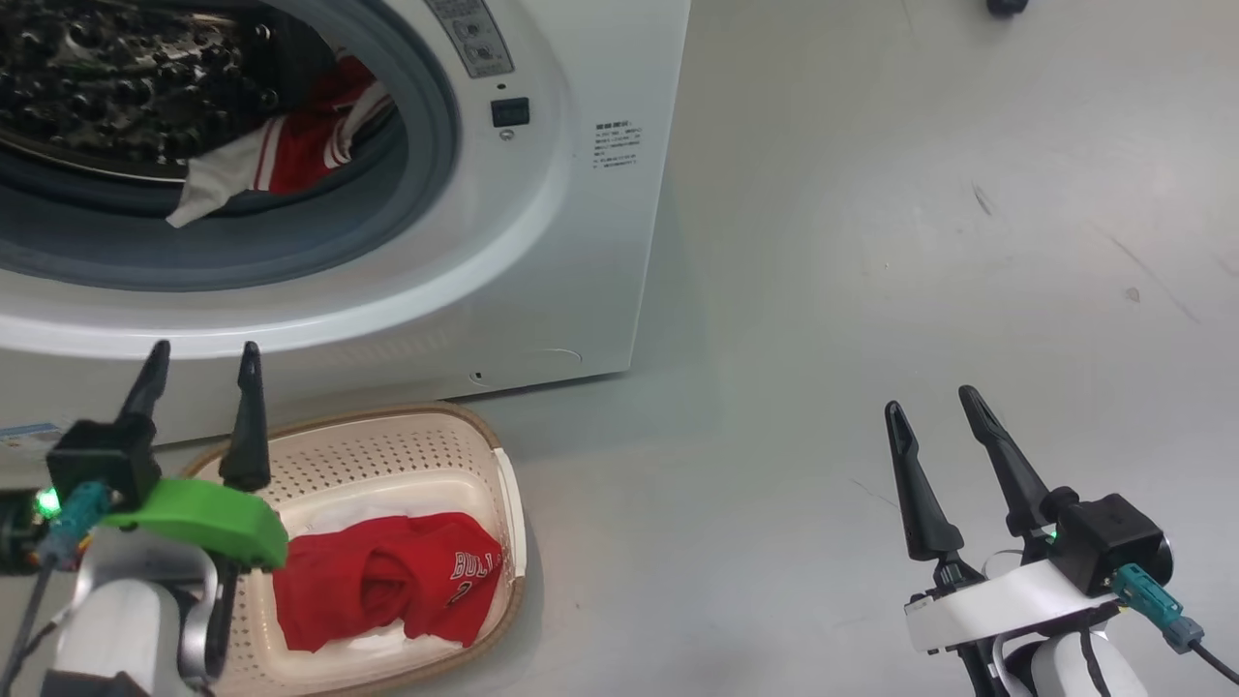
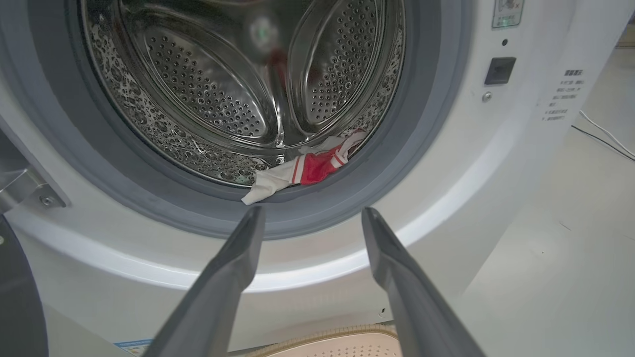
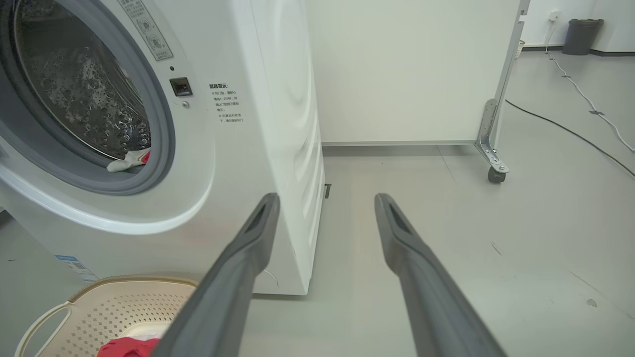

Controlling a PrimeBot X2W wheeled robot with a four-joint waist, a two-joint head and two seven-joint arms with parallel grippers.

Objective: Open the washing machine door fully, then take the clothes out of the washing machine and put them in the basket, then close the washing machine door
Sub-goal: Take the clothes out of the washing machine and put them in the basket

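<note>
The white washing machine (image 1: 542, 242) stands open, its grey-ringed opening facing me. A red and white garment (image 1: 290, 145) lies at the drum's lower lip (image 2: 302, 171), its white end hanging over the rubber ring. Another red garment with white lettering (image 1: 387, 576) lies in the cream basket (image 1: 445, 436) on the floor before the machine. My left gripper (image 1: 203, 358) hangs open above the basket's near left end, pointing at the opening (image 2: 310, 214). My right gripper (image 1: 934, 402) is open over the bare floor to the right (image 3: 325, 198). A dark door edge (image 2: 20, 297) shows at far left.
A white panel on castors (image 3: 491, 163) stands behind the machine on the right. Cables (image 3: 570, 131) run across the grey floor, and a dark bin (image 3: 580, 34) sits far back. A blue label sticker (image 3: 72, 263) marks the machine's lower front.
</note>
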